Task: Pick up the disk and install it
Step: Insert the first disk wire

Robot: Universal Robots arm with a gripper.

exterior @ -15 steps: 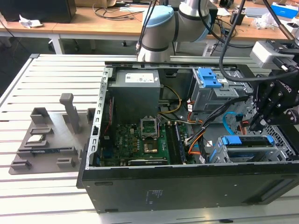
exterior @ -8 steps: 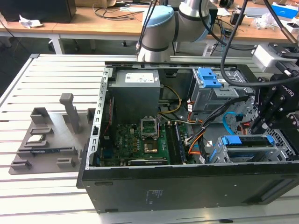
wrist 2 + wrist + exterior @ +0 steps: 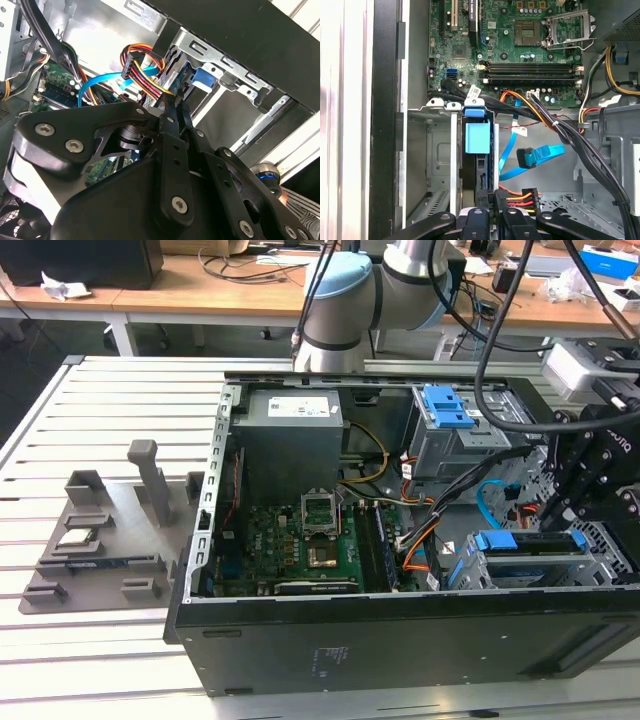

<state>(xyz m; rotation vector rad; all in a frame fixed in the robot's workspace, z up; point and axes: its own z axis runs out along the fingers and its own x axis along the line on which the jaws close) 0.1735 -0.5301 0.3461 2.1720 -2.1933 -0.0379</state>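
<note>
You are late in the job. The disk (image 3: 478, 150) already stands on edge in the drive cage (image 3: 436, 160) at the front of the computer case (image 3: 400, 640), its blue caddy tab showing at the slot's mouth in the first wrist view. In the exterior view the same blue edge (image 3: 497, 542) sits in the cage near the exterior view's right, just beside the gripper (image 3: 560, 515).

The gripper (image 3: 492, 200) is at the disk's near edge, and in the second wrist view its jaws are drawn narrow, the fingertips (image 3: 176, 107) close together at the end of the disk. You cannot tell from these pictures whether they pinch the disk's edge or only press against it. Judging by the caddy tab sitting about level with the cage rim, the disk looks mostly or fully seated. I cannot see a latch engaged.

Cabling appears to be what is left: the blue data cable (image 3: 537, 157) lies loose beside the cage with its plug free, and the power plug with red, yellow and black wires (image 3: 520, 196) rests near the jaws, not visibly joined to the disk.

The neighbouring bay of the cage is vacant. On the desk (image 3: 100, 640), the grey holder tray (image 3: 100, 540) carries a small square chip (image 3: 75, 537).
</note>
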